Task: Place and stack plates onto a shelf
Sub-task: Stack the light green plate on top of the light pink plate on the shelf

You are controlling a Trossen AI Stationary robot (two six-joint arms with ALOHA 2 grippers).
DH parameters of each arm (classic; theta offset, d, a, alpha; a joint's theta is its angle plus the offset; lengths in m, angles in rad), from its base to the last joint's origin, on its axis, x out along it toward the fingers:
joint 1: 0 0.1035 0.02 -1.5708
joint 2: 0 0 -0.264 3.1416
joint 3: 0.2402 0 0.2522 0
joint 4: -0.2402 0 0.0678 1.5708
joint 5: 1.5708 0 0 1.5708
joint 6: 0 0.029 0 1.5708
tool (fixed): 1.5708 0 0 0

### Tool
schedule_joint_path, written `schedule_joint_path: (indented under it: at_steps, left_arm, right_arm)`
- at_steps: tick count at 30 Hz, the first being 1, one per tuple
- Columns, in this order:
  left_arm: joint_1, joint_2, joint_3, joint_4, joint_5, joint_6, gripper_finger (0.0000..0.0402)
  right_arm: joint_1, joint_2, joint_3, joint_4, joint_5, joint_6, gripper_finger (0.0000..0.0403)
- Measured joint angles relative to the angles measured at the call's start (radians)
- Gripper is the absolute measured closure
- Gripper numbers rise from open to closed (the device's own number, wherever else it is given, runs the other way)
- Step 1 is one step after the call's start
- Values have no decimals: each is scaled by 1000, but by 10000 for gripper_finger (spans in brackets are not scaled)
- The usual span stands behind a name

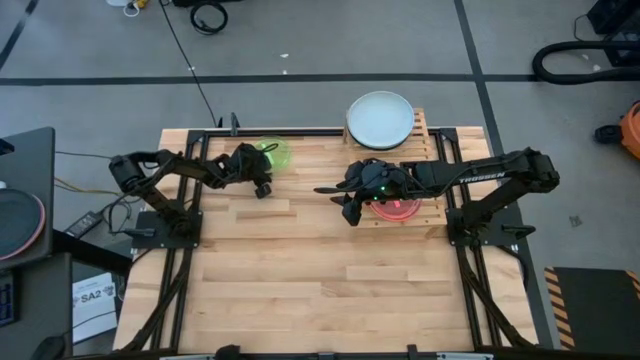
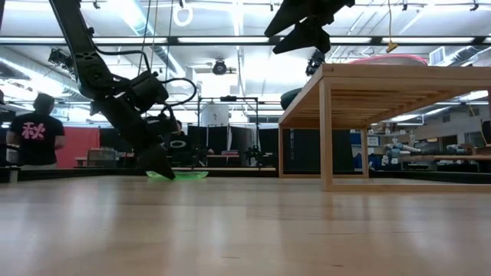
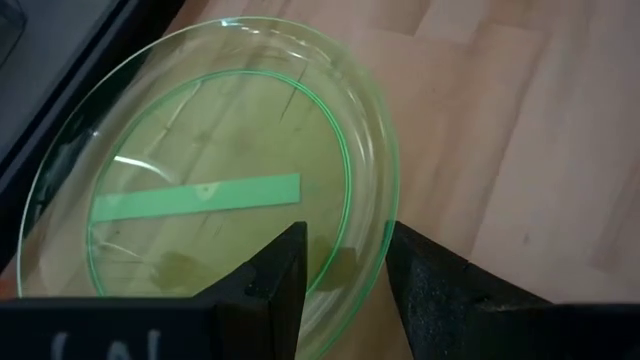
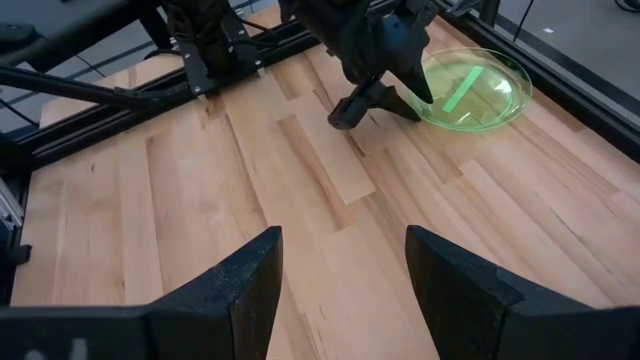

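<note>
Green plate (image 3: 210,170) lies flat on tabletop (image 1: 300,290), well apart from shelf (image 1: 425,140), close to table's far edge rail. Left gripper (image 3: 340,265) is set astride plate's near rim, fingers parted, one over, one outside; grip not yet closed. Bare planks seen betw. plate and shelf. On shelf: pale grey plate (image 1: 380,118) at far end, pink plate (image 1: 398,208) partly hidden under right gripper (image 4: 340,265), which hangs half open, empty. Person (image 2: 37,130) seen in room behind.
</note>
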Motion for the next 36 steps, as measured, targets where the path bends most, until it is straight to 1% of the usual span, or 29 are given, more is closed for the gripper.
schedule_joint_path:
  at_steps: [11,14,21,26,30,36]
  left_arm:
    - [3,1,-1,-5,1,-1,266]
    - [3,1,-1,-6,1,-1,286]
    - [3,2,-2,-8,-16,1,347]
    - [4,2,-2,-7,-17,2,377]
    - [3,-9,-3,-13,-16,3,392]
    - [-26,-61,-4,-23,-1,-5,395]
  right_arm:
    - [0,0,0,0,0,0,185]
    - [0,0,0,0,0,0,185]
    - [0,0,0,0,0,0,185]
    - [0,0,0,0,0,0,185]
    - [0,0,0,0,0,0,185]
    - [0,0,0,0,0,0,185]
